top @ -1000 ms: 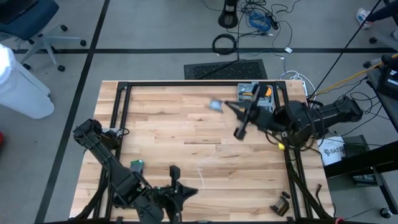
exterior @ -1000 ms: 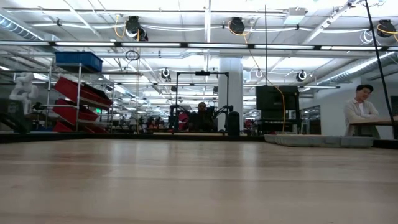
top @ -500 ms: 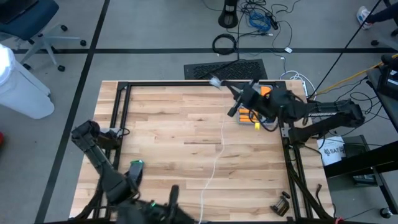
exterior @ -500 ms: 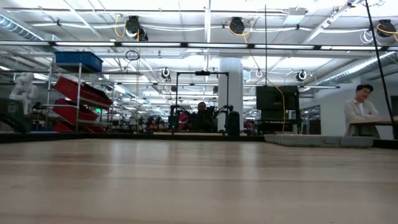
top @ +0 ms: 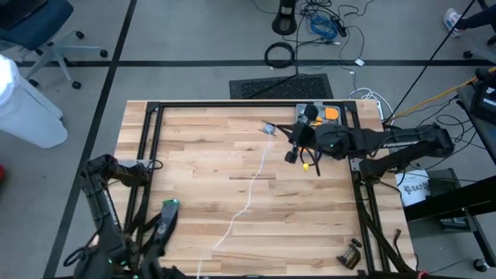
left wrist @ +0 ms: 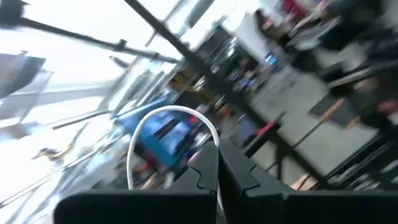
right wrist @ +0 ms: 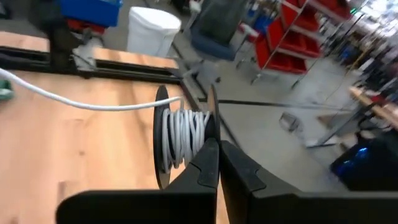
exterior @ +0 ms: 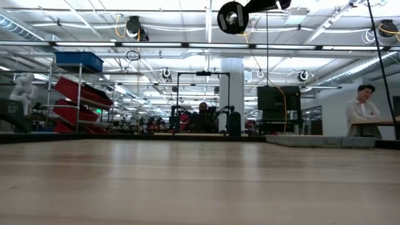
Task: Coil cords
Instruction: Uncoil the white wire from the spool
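Right gripper point(right wrist: 214, 146) clamped on spool point(right wrist: 180, 140) over far part of table, just right of middle; white cord point(top: 246, 194) strung across table point(top: 194, 155) to left gripper point(left wrist: 217, 168), pinched shut, near left. Best to keep tension even, wraps adjacent.

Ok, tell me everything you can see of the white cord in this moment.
The white cord is thin, flexible and smooth-looking. One end is wound in several turns around a small dark spool pinched in the shut right tool, over the table's far part, just right of the middle. From there it runs as one slack line diagonally across the wooden top to the near edge, where the shut left tool grips its other end, a loop arching past the fingers.
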Robot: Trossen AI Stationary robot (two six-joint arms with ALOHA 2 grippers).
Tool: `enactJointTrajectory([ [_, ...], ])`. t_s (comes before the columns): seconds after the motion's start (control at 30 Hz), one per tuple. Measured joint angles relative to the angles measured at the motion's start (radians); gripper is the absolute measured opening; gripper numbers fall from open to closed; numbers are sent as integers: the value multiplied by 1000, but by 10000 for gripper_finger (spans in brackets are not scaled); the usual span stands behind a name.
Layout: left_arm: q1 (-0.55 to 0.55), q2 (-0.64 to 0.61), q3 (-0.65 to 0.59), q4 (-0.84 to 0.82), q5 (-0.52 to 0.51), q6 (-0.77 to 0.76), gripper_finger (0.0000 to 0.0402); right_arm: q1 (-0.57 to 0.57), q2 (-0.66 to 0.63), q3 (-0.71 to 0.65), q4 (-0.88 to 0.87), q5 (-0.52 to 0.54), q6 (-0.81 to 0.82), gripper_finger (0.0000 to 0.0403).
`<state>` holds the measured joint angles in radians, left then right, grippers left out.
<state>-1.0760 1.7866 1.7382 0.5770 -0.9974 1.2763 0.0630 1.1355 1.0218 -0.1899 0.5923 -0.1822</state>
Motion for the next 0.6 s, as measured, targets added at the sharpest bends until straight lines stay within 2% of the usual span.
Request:
enactJointTrajectory([
  [0.13,8,0,0,126,-140,151,2,46,0,-2,-36,-67,78,0],
  [0.23,29,-1,0,180,-199,223,2,97,0,-4,-64,-77,124,0],
  [0.4,68,-30,0,179,-204,238,2,181,0,-4,-134,-154,219,0],
  [0.6,117,-83,0,174,-201,265,2,292,0,-4,-214,-157,314,0],
])
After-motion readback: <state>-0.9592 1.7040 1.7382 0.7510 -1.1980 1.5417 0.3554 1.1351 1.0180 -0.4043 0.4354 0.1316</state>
